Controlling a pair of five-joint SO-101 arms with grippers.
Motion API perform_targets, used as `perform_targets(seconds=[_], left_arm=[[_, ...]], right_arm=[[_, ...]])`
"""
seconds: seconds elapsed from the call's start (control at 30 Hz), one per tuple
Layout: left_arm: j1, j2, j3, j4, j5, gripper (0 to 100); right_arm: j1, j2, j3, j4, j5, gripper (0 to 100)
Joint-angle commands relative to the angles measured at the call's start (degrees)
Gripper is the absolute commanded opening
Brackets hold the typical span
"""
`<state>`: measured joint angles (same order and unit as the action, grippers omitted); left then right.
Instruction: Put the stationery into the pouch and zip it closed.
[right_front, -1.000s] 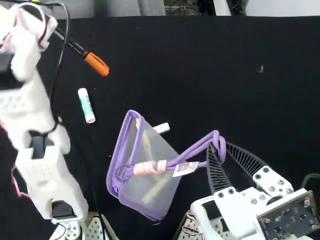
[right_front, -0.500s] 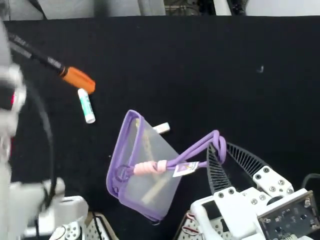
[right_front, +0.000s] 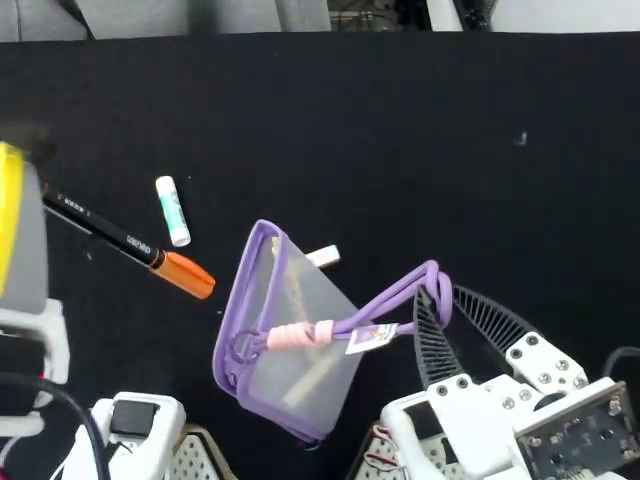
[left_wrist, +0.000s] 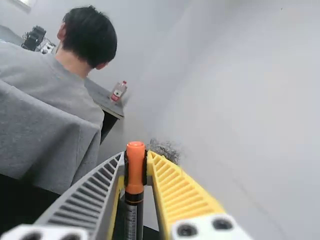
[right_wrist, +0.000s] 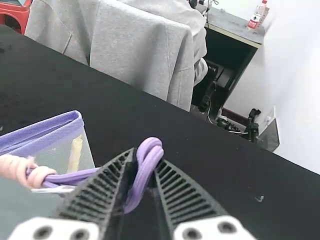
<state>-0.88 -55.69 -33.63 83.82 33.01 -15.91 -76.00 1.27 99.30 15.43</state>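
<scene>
Grip on the right is firm: the right hand (right_wrist: 144, 159) has its black ribbed fingers closed on the looped purple cord (right_wrist: 146, 167). From the fingertips the cord runs to a pink wrap (right_front: 298, 335) on the pouch (right_front: 305, 375). The pouch, translucent with purple trim, sits just beyond this hand's tips on the black table (right_front: 450, 150). A pale stick (right_front: 297, 290) shows through its side.

The left hand (left_wrist: 135, 156) has its yellow and grey fingers clamped on a black marker (right_front: 120, 240), with the orange cap sticking out past the fingertips. The cap points toward the pouch's trimmed edge, near it but apart.

A white tube (right_front: 172, 210) lies on the table just past the marker. Farther from the left hand, a small white eraser (right_front: 323, 256) lies right beside the pouch's far edge.
</scene>
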Motion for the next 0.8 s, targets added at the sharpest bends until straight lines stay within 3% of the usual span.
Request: perform_targets(seconds=[0.0, 0.23, 0.33, 0.43, 0.63, 0.77], left_arm=[[0.57, -6.86, 17.54, -10.11, -0.97, 3], [0.66, -23.91, 48.48, -32.70, -0.97, 3], [0.66, -29.71, 57.63, -38.51, -0.97, 3], [3.91, -33.85, 64.66, -40.44, -1.23, 3], [20.88, -40.35, 71.16, -40.53, -9.32, 3], [22.37, -43.16, 74.42, -42.29, -10.37, 3]], right_arm=[[0.26, -0.40, 0.04, 1.93, -0.70, 1.1], [0.26, -0.40, 0.13, 1.93, -0.70, 1.1], [0.26, -0.40, 0.13, 1.93, -0.70, 1.1], [0.26, -0.40, 0.13, 1.93, -0.70, 1.1], [0.26, -0.40, 0.22, 1.93, -0.70, 1.1], [0.26, -0.40, 0.22, 1.93, -0.70, 1.1]])
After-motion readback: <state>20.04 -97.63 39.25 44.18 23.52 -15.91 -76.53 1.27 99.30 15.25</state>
